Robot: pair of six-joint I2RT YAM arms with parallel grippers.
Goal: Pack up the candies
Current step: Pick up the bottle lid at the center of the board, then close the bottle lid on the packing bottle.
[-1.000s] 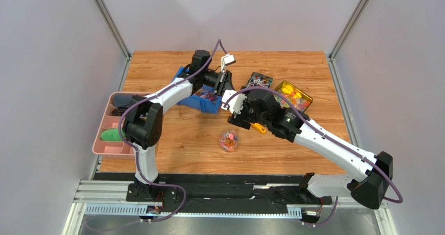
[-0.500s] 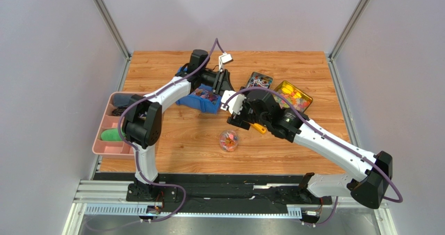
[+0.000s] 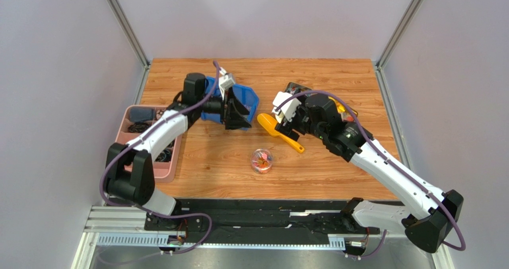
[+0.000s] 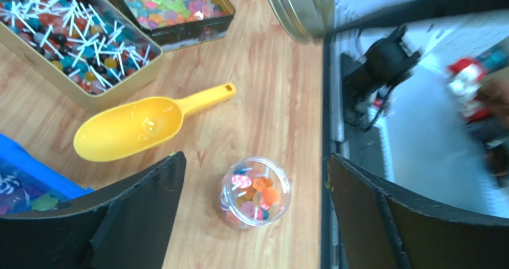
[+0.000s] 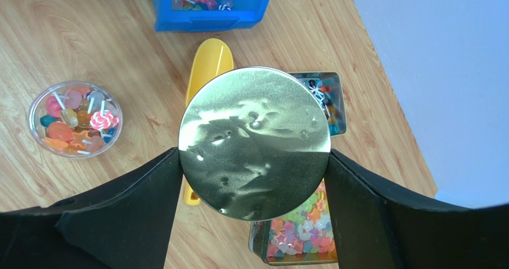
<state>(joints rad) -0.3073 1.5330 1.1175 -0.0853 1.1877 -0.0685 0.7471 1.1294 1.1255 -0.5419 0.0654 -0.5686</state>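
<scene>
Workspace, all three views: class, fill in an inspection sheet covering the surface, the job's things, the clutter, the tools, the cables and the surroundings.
Surface: wooden table; no spills seen.
Job's things: candies in a clear jar; more in the blue bin and two open tins; yellow scoop lies empty on the table.
Clutter: pink tray at the left edge, holding dark items.
Tools: left tool open and empty; right tool grips a round metal lid.
Cables: purple cables run along both arms; no snag seen.
Surroundings: grey walls; blurred red, white and brown items beyond the table's front edge.
</scene>
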